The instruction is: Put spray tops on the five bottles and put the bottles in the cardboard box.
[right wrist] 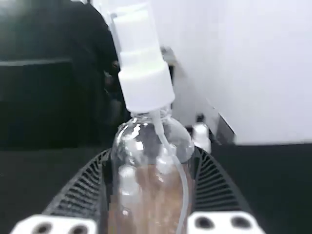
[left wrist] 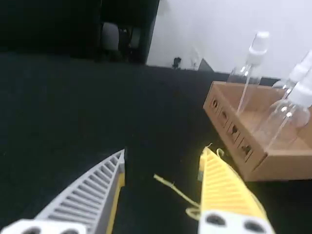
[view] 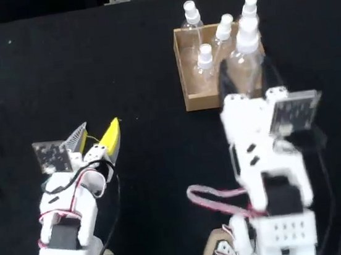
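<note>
Closest to the lens in your right wrist view is the clear spray bottle (right wrist: 146,195), its white spray top (right wrist: 144,73) already on, pinched between the dark fingers (right wrist: 217,190) of your right gripper (right wrist: 151,161). In the high view that bottle hangs over the lower right part of the cardboard box (view: 180,70), at the upper right of the frame. It does not touch the box floor yet. Four other topped bottles (view: 205,61) stand inside the box. All five tops look fitted and four bottles are packed, so I judge that you only have to lower and release this last one. Your left gripper (view: 100,127) sits at lower left over the black counter (view: 88,63), fingers spread wide, holding nothing.
</note>
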You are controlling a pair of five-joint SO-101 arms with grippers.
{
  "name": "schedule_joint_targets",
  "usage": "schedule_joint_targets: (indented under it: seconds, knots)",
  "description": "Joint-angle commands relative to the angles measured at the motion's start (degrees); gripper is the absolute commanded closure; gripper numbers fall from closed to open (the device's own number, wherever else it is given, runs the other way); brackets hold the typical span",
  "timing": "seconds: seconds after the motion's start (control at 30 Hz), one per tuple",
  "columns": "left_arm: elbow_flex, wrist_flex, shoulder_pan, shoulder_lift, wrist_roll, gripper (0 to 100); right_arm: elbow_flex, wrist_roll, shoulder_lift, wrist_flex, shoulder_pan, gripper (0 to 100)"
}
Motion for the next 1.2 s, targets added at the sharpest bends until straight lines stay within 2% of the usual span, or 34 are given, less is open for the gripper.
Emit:
schedule_joint_targets:
  seconds: [0.0,0.1,0.17,0.4,0.63,0.77,1.03,1.17]
  knots:
    - [1.8,-1.3,-0.3,-0.2,0.3,76,-6.7,-0.4,7.9,-0.4,7.1,91.4]
    - [1.7,0.3,-0.3,-0.7,0.3,76,-8.4,-0.4,13.5,-1.9,9.3,91.4]
    - [1.7,1.6,-0.3,-1.0,0.3,76,-7.2,-0.4,17.1,-6.8,9.3,91.4]
    - [1.7,4.5,-0.3,-1.0,0.3,76,1.3,-0.1,28.4,-36.8,8.7,91.4]
    - [1.7,4.7,-0.3,-1.0,0.3,76,-5.6,-0.2,44.3,-38.8,8.3,98.8]
    - [1.7,4.7,-0.3,-1.0,-0.1,76,-9.9,-0.1,51.6,-38.8,8.8,95.9]
    - [1.7,4.7,-0.3,-1.0,-0.2,76,-10.2,-0.3,53.7,-39.2,8.7,93.5]
    - [1.7,4.7,-0.3,-0.8,-0.2,76,-7.2,-0.1,53.7,-48.8,9.7,93.5]
